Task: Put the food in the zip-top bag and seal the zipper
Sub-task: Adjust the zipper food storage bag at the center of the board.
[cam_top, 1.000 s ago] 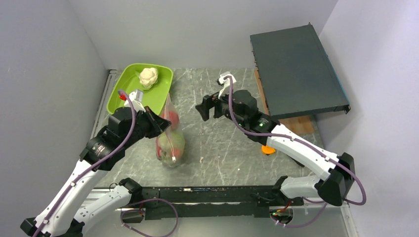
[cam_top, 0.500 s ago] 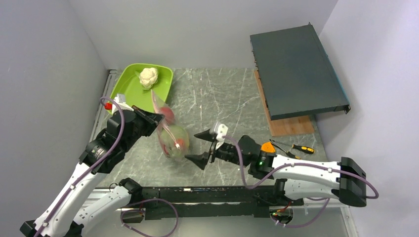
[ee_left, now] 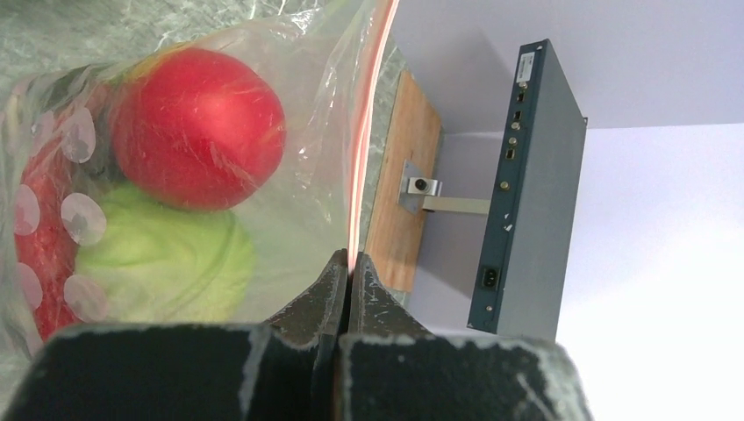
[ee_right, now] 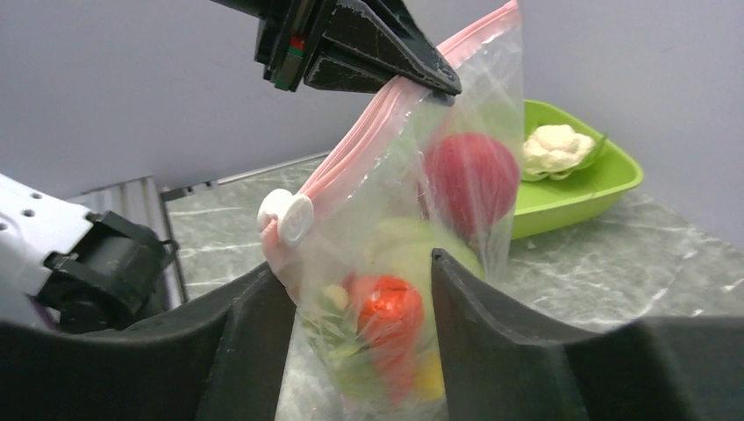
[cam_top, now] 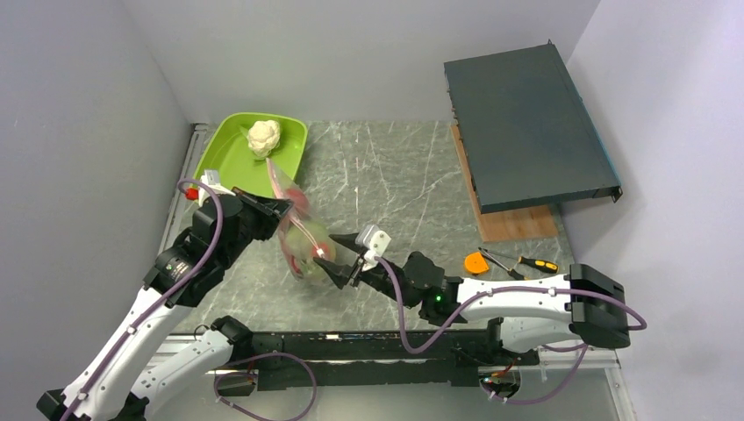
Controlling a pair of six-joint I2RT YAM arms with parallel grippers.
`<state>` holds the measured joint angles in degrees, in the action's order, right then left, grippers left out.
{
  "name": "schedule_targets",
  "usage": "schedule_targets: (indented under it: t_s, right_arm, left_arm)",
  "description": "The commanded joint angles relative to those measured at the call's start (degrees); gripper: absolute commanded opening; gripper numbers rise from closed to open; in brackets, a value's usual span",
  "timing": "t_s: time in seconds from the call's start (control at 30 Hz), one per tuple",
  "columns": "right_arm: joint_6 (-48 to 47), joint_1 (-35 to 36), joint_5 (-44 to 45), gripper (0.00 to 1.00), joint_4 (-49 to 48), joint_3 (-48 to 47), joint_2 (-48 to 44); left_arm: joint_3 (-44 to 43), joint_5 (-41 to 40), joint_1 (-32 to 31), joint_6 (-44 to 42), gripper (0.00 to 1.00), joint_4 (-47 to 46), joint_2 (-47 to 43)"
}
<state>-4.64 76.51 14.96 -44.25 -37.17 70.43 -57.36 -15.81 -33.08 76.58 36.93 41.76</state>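
zip-top bag [ee_right: 395, 202] of food [ee_right: 469, 180], zipper [ee_right: 351, 147] pinched in closed left tool [ee_left: 349, 260], right tool [ee_right: 355, 263] open by zipper's slider end

No writing is legible; the label [ee_left: 525, 63] on the dark box [ee_left: 537, 184] is too small.

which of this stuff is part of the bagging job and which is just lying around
Job: zip-top bag, food inside it, zipper pinched by left end effector, right end effector beside the bag.

Lying about: green tray, cauliflower on it (seemingly left out), dark box, wooden board, orange disc, screwdriver.
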Motion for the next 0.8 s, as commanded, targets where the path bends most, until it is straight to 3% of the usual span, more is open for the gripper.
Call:
schedule_targets:
  t_s: [0.0,0.1,0.13,0.17,0.23,0.37,0.43,0.5,0.63,0.77]
  right_arm:
    - [-2.52,0.31,4.37,0.47,-4.79,-2.77,0.39]
    - [-3.99,-0.15,2.19,0.19,-5.32,-1.69,-0.94]
    - [-4.42,-0.83,-0.02,0.04,-3.13,-1.99,-1.59]
    - [-4.34,-1.77,-2.80,0.00,-1.00,-2.32,-2.47]
    - [-3.81,-6.42,-14.96,0.00,1.69,-1.68,-4.46]
    - [-2.73,-14.96,-36.13,0.00,9.32,-3.30,-6.80]
    - [-4.38,-17.83,-42.54,0.00,13.03,-4.45,-7.44]
    - [-6.21,-20.30,-48.16,0.00,16.99,-5.96,-7.37]
    - [-9.20,-23.73,-55.61,0.00,23.49,-8.40,-7.03]
    - [-11.04,-25.70,-57.87,0.00,28.01,-10.53,-7.08]
  left_arm:
    - [-0.73,-0.09,-0.01,4.11,0.00,-6.89,-1.36]
    - [0.34,0.34,-0.03,3.69,0.00,-7.89,-2.45]
    - [0.92,0.23,-0.04,2.41,0.04,-8.66,-3.08]
    - [1.44,-0.19,-0.02,0.65,0.15,-9.15,-3.96]
    - [2.63,-1.56,-0.03,-6.79,0.43,-11.30,-6.10]
    - [5.50,4.44,-0.03,-30.71,0.66,-21.42,-11.21]
    - [6.73,14.63,-0.01,-46.01,0.68,-28.08,-13.19]
    - [5.10,25.90,0.00,-60.05,0.69,-27.79,-13.34]
    - [-3.69,44.43,0.00,-80.54,0.74,-13.78,-6.59]
    - [-12.69,51.71,-0.05,-93.39,0.77,0.94,2.75]
